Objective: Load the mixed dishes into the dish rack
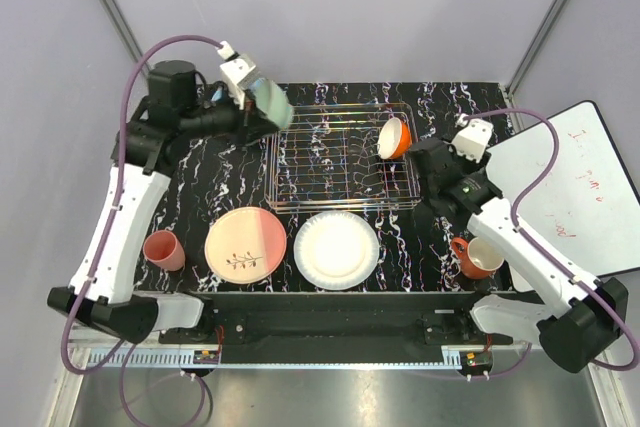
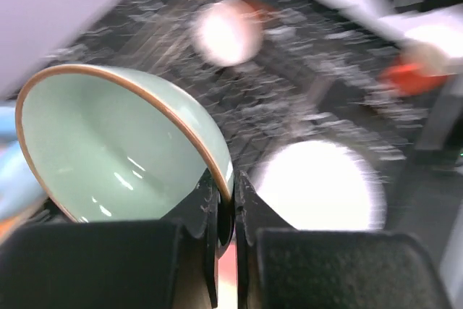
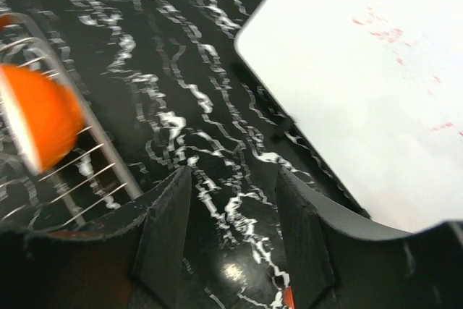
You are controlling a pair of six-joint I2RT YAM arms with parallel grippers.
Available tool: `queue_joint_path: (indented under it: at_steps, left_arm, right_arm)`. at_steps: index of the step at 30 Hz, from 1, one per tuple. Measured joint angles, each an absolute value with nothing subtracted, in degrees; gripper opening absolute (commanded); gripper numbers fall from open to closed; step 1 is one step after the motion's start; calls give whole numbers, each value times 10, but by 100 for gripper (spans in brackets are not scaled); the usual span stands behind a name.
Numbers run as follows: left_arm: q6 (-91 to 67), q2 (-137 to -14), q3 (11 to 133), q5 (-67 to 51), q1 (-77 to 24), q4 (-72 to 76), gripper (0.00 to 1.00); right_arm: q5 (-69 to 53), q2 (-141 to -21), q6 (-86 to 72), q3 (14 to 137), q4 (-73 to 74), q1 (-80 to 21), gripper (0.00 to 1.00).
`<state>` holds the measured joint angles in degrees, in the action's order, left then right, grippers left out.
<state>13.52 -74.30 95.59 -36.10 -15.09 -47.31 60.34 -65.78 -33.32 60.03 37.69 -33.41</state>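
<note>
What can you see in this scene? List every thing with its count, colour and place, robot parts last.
dish rack: one, silver wire, centre back of table
small bowl: one, white inside and orange outside, tilted in the rack's right end
pale green bowl: one, brown-rimmed, held above the rack's left end
pink-and-cream plate: one, leaf sprig, front left of centre
white plate: one, front centre, beside the pink plate
pink cup: one, front left
orange-red mug: one, front right
white board: one, red marks, right side
table: one, black with white marbling
left end effector: shut on the green bowl's rim
right end effector: open, empty, right of the rack
</note>
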Motion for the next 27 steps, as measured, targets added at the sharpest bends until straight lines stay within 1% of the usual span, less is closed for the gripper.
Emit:
queue_joint_path:
  at_steps: [3, 8, 10, 12, 14, 19, 23, 27]
  left_arm:
    - [46, -772, 957, -438, -203, -453, 0]
    - [-98, -888, 957, -492, -284, -375, 0]
    - [-181, -936, 955, -511, -307, -312, 0]
    - [-270, -964, 936, -527, -322, -212, 0]
    - [-369, -984, 909, -536, -336, -101, 0]
    - [-514, -1031, 906, -548, -369, 67, 0]
    - [-588, -1065, 906, -542, -392, 150, 0]
    - [-621, -1098, 905, -517, -402, 176, 0]
  right_arm:
    - [597, -669, -368, 600, 408, -294, 59]
    - [576, -662, -400, 599, 444, -262, 60]
    - [572, -645, -406, 599, 455, -262, 60]
    - [568, -621, -411, 599, 464, -262, 60]
    - [562, -592, -416, 599, 471, -262, 59]
    - [548, -548, -423, 595, 488, -262, 59]
    - [537, -524, -425, 592, 502, -262, 59]
    - [526, -517, -425, 592, 509, -262, 59]
